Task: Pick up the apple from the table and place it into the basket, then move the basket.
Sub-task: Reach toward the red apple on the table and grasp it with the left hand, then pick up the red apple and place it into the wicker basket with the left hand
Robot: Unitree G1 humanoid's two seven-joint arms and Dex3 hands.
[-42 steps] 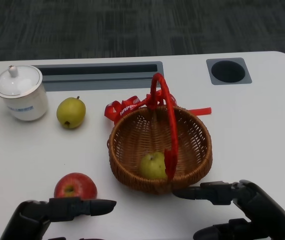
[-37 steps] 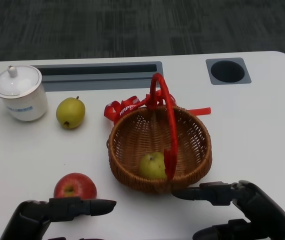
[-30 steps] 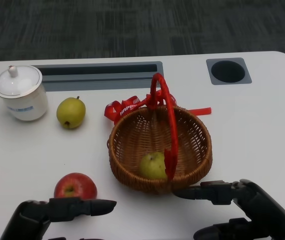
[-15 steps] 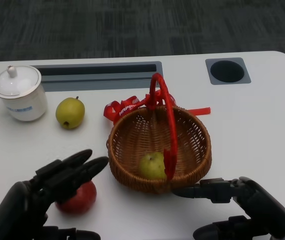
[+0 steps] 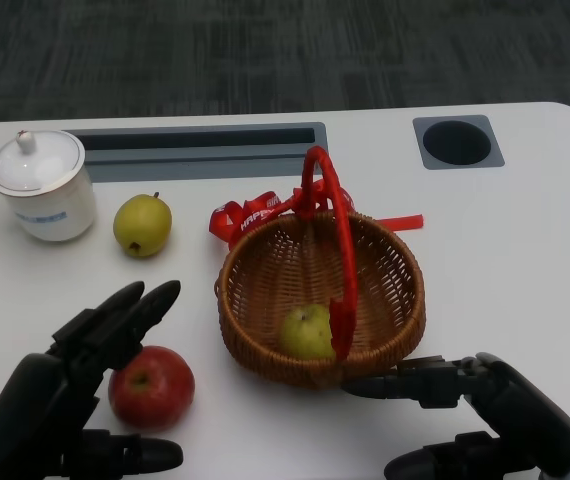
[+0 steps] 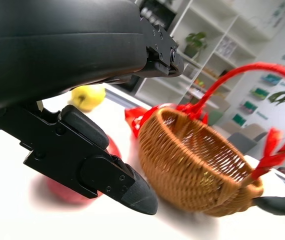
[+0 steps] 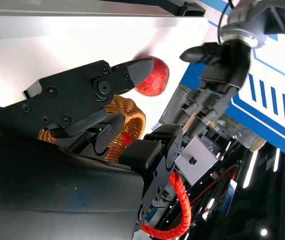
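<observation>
**You are about to grab the apple**

You are on the first step: picking up the apple (image 5: 151,386). It sits on the white table (image 5: 505,250), just beside the near left of the basket (image 5: 395,312), and nothing holds it yet.

Your left hand (image 5: 70,395) is right at the apple, on its left side. The fingers (image 5: 130,310) are spread wide and reach over the top of it, and one more finger lies low at the near edge. From the head view you cannot tell if any finger touches the apple. The left wrist view shows the red fruit tucked behind the fingers, but it is blurry there.

Next, I think you need to bring the hand down and close the fingers around the apple, then lift it over the rim. Watch the tall red handle (image 5: 337,232) when you drop it in (it stands right across the middle).

Your right hand (image 5: 470,415) waits low at the near right of the basket. Its fingers are apart and it holds nothing. One long finger points at the basket wall, very close; I cannot tell if it touches.

There is already a green fruit (image 5: 307,331) inside the basket.
</observation>
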